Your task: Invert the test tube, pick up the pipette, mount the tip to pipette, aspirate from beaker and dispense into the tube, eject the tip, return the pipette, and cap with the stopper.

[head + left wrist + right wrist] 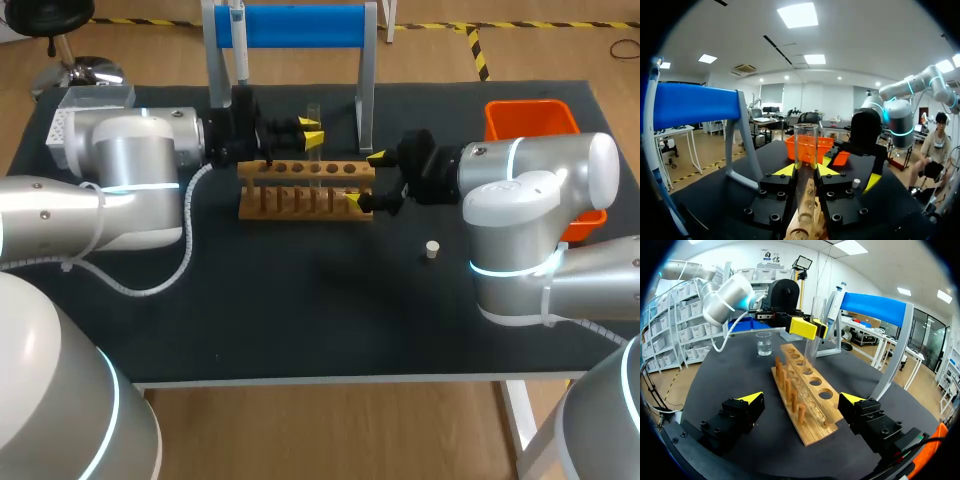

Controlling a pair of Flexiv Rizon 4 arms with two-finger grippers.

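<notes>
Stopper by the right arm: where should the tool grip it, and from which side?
Pinch the stopper across its round sides, from straight above: it stands small, upright and alone on the table, so both sides look free.

Head cam: high, behind robot, looking down on whole table (300,320). L/R wrist cams low, close in, facing each other across wooden rack (305,190), shared by all three.

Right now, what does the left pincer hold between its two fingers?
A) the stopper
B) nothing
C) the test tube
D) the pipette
C. In the left wrist view, the left pincer has both yellow tips pressed on the clear test tube, which is upright over the wooden rack. The stopper lies on the table.
</notes>
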